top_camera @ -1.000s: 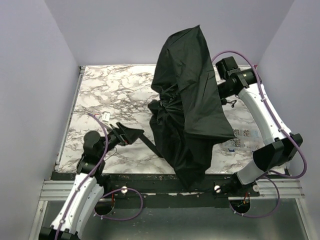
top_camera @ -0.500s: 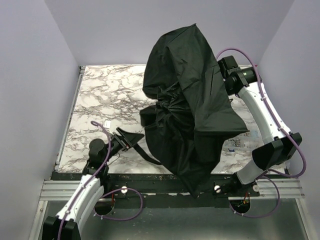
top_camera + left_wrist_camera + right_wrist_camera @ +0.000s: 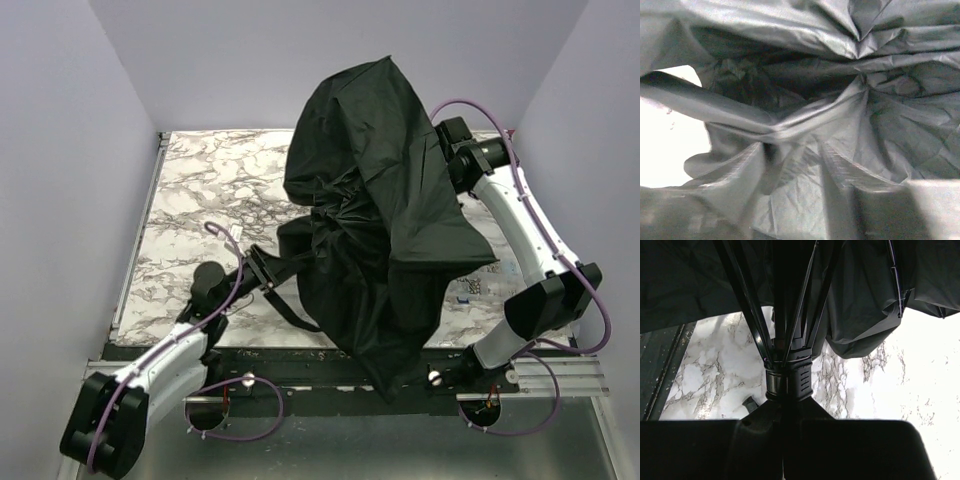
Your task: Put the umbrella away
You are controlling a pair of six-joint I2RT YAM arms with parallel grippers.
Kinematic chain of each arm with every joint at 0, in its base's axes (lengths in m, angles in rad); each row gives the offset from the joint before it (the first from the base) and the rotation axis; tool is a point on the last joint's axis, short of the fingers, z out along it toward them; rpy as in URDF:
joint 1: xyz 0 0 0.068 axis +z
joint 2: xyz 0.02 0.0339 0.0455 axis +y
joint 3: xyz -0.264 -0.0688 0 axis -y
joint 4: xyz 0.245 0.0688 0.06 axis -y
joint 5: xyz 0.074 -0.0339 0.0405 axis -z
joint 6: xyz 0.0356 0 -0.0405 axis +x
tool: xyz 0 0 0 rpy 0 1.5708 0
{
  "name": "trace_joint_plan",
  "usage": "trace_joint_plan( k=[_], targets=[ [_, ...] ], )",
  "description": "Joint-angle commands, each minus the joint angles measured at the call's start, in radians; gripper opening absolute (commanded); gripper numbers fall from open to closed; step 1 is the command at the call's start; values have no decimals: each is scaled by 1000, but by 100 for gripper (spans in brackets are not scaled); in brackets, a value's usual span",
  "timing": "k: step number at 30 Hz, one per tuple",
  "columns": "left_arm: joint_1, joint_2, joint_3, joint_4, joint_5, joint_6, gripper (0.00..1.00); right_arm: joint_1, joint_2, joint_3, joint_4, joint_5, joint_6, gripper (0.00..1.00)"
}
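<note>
The umbrella (image 3: 380,200) is a big crumpled black canopy, half folded, standing tilted over the middle and right of the table. My right gripper (image 3: 788,407) is shut on its handle just below the ribbed collar (image 3: 789,377), with the ribs fanning up from there; in the top view the canopy hides it. My left gripper (image 3: 278,264) is at the canopy's lower left edge, pointing into the fabric. In the left wrist view, fabric (image 3: 840,100) fills the frame and lies between the half-open blurred fingers (image 3: 680,215). A black strap (image 3: 290,312) hangs below the left gripper.
The marble table (image 3: 220,180) has lilac walls on three sides and a black rail along the near edge (image 3: 300,352). A clear box of small parts lies at the right by the canopy's hem. A small dark object (image 3: 749,402) lies on the marble under the right gripper.
The canopy has spread slightly wider over the table. My left gripper has moved right, up against the fabric. The right wrist has turned slightly.
</note>
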Motion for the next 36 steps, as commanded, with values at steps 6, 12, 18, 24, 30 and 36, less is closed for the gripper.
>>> trace_joint_plan(
  k=[6,12,18,24,30,36],
  targets=[
    [-18,138,177,158,-43,3,15,6,-50,-116,71,-28,25,0],
    [-18,210,333,167,31,16,3,6,-64,-265,220,54,138,0],
    [10,304,364,29,31,108,11,5,-25,-331,431,162,275,0],
    [99,410,372,61,86,96,20,6,77,-185,454,151,315,0],
    [124,180,429,-293,-96,314,61,9,138,-22,342,171,263,0],
    [129,-75,364,-595,-266,338,72,9,168,128,257,187,235,0]
  ],
)
